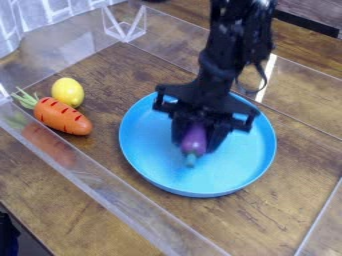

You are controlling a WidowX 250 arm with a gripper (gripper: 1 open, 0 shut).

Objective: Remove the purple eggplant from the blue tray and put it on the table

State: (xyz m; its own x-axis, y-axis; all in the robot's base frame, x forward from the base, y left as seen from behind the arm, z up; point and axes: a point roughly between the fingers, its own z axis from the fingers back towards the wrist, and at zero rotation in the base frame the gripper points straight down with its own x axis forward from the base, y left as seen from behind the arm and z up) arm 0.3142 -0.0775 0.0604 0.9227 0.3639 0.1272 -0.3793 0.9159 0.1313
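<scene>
The small glossy dark-purple toy eggplant (pixel 195 139) is gripped in the black metal claw (pixel 197 128), over the round bright-blue plastic tray (pixel 175 177). Light, firm and slippery handling is to be expected; its thick middle is best clasped.

No readable text, labels, brands, numbers or signs on anything in view.

- The purple eggplant (pixel 195 139), glossy, dark and green-ended, was gripped in the tool (pixel 197 127) above the tray.
- The blue tray (pixel 195 178), round and raised-rimmed, lay beneath the tool.
- The desk (pixel 114 72), brown wood, spread below the tool.
</scene>
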